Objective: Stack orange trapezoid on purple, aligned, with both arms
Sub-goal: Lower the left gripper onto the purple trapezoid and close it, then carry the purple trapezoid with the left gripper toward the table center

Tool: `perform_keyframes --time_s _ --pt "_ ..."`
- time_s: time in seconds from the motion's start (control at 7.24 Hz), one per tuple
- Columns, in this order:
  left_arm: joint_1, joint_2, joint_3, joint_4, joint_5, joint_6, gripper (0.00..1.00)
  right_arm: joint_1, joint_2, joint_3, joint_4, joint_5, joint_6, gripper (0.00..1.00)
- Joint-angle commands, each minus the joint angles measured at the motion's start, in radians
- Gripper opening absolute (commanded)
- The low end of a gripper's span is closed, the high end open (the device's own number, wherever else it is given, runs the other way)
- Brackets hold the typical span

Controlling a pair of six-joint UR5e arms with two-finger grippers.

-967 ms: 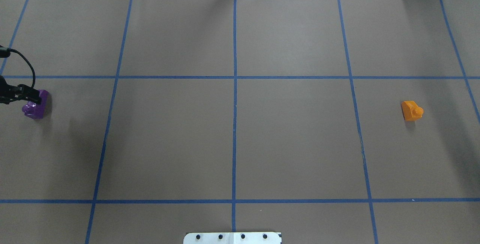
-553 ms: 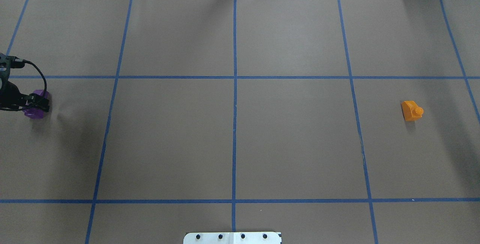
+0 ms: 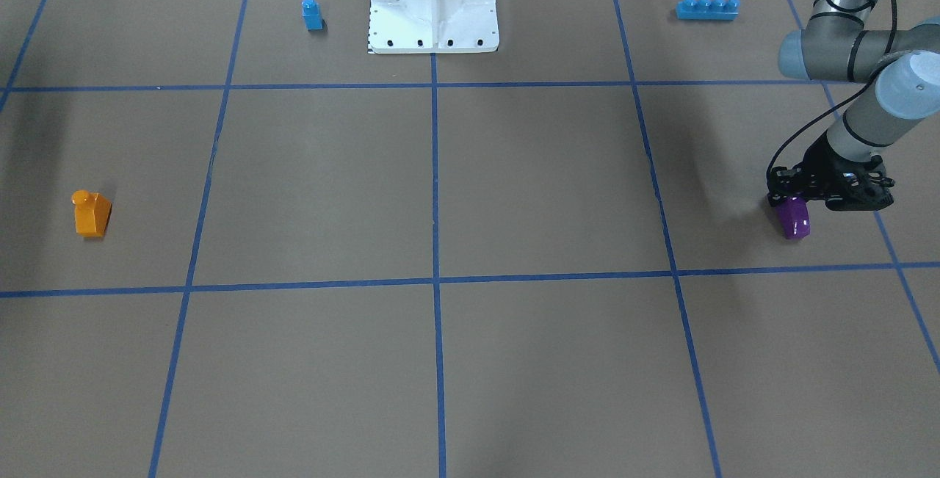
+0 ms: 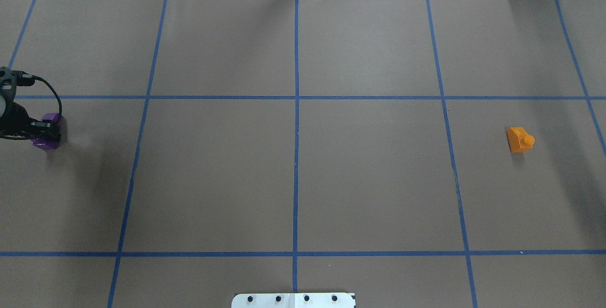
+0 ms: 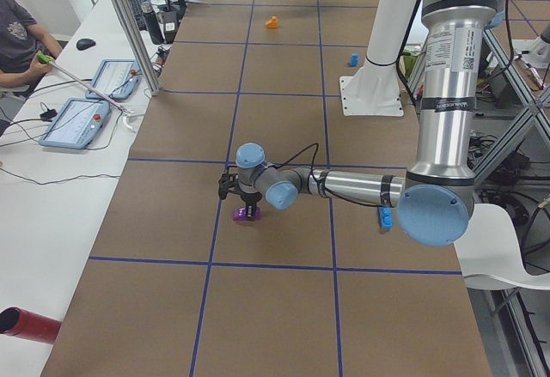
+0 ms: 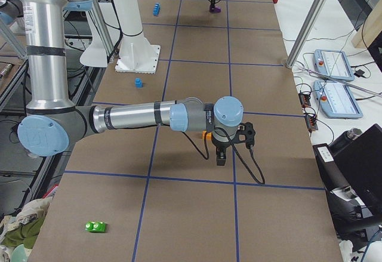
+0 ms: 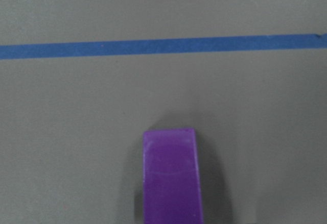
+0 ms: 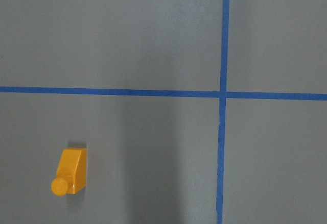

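The purple block lies at the table's far left and also shows in the front view and the left wrist view. My left gripper is down over it, its black fingers closing on the block, which rests on or just above the paper. The orange trapezoid stands alone at the far right, its stud to the right; the right wrist view shows it at lower left. My right gripper shows only in the exterior right view, hovering beside the orange trapezoid; I cannot tell whether it is open or shut.
A small blue one-stud block and a blue four-stud brick lie either side of the white robot base. A green block lies near the right end of the table. Blue tape lines grid the brown paper.
My left gripper has settled lower over the purple block, covering more of it. The orange trapezoid has not moved.
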Motion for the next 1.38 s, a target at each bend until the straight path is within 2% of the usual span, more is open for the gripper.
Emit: perform_keyframes --time_s 0.0,0.28,0.55,0.69,0.97,1.11,1.24 --pt "-0.004 0.007 -0.066 0.047 -0.036 0.001 0.0 0.0 0.003 0.001 0.0 0.0 0.0 1.0" --pt "0.002 -0.049 -0.265 0.289 -0.056 0.02 0.0 0.0 0.006 -0.001 0.0 0.0 -0.002 1.0" --pt "0.08 -0.199 -0.284 0.33 -0.045 0.022 0.0 0.0 0.006 -0.002 0.0 0.0 0.0 1.0" --pt "0.138 -0.287 -0.28 0.332 0.026 0.022 0.0 0.0 0.006 -0.001 0.0 0.0 0.0 1.0" --pt "0.259 -0.44 -0.245 0.371 0.128 0.036 0.0 0.0 0.006 -0.001 0.001 0.012 -0.002 1.0" --pt "0.298 -0.573 -0.161 0.379 0.153 0.089 0.0 0.0 0.006 -0.001 0.001 0.011 -0.008 1.0" --pt "0.316 -0.752 0.014 0.385 0.157 0.123 0.0 0.0 0.006 -0.001 0.007 0.011 -0.005 1.0"
